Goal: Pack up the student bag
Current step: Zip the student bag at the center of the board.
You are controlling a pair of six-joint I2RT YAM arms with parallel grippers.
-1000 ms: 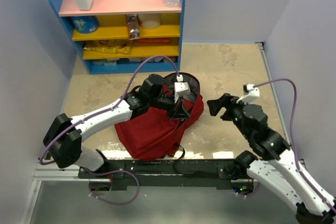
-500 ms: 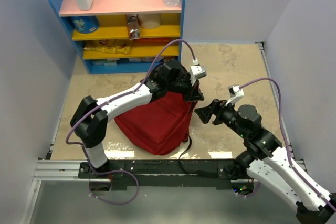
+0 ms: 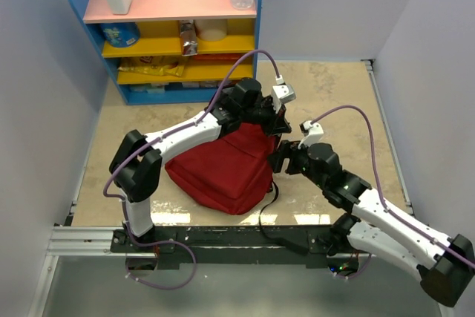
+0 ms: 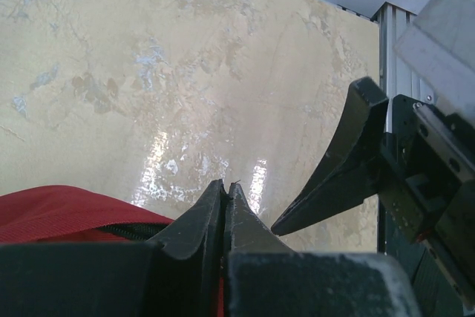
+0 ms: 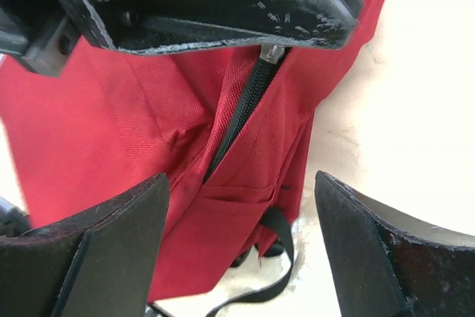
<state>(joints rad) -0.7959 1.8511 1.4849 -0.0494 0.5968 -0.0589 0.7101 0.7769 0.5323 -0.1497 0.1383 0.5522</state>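
Right claw (image 5: 239, 183), spread, nears the limp student bag (image 3: 215, 172); left claw (image 4: 225, 187), pressed together, marks its zipper (image 5: 241, 120), the likely handhold.

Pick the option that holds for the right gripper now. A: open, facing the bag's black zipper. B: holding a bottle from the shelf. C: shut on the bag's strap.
A: the right wrist view shows the right gripper open, fingers wide apart, with the student bag and its black zipper ahead between them.
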